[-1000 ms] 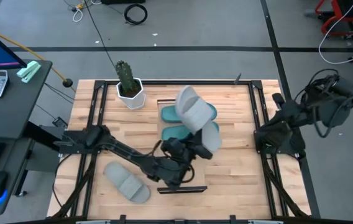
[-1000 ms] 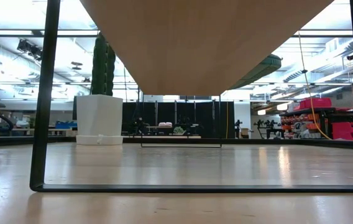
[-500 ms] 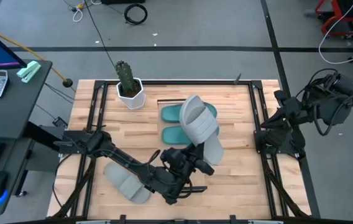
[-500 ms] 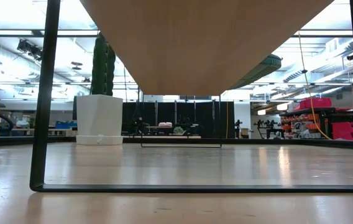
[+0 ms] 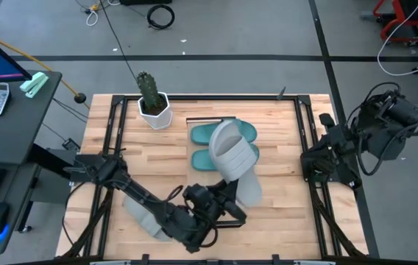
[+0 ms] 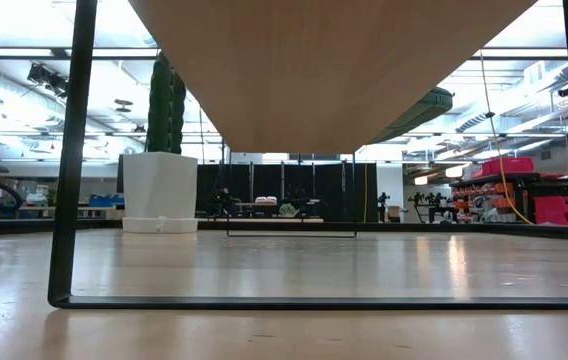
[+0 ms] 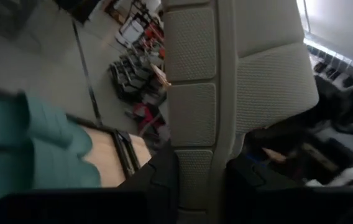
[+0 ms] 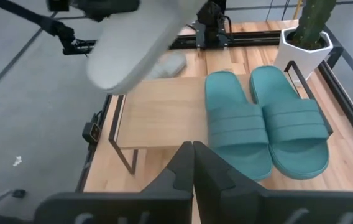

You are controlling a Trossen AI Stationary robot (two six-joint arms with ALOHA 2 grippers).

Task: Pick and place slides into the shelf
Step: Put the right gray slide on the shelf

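Note:
My left gripper (image 5: 220, 200) is shut on a light grey slide (image 5: 232, 151), held in the air over the shelf (image 8: 158, 115). That slide also shows in the right wrist view (image 8: 133, 43). Two teal slides (image 5: 224, 133) (image 5: 210, 157) lie side by side, soles down, on the shelf's far part. The second grey slide (image 5: 144, 213) lies on the tabletop near the left front, partly under the left arm. My right gripper (image 8: 193, 165) is shut and waits at the table's right edge. The low view shows the shelf's underside (image 6: 334, 70). My left gripper pinches the grey slide between its two fingers (image 7: 164, 180) at the slide's near end (image 7: 210, 158), and the fingers lie along its length. The textured sole faces the wrist camera. The slide is lifted clear and slants up and away from the gripper, above the teal slides.
A white pot with a cactus (image 5: 152, 103) stands at the table's far left. Black frame rails run along the table's left (image 5: 110, 147) and right (image 5: 308, 140) sides. Bare wood lies right of the shelf (image 5: 279, 169). A desk with a keyboard stands off the table's left.
My left gripper has drawn back toward the table's near edge, still shut on the grey slide. The slide has come with it, still over the teal slides, and has turned a little.

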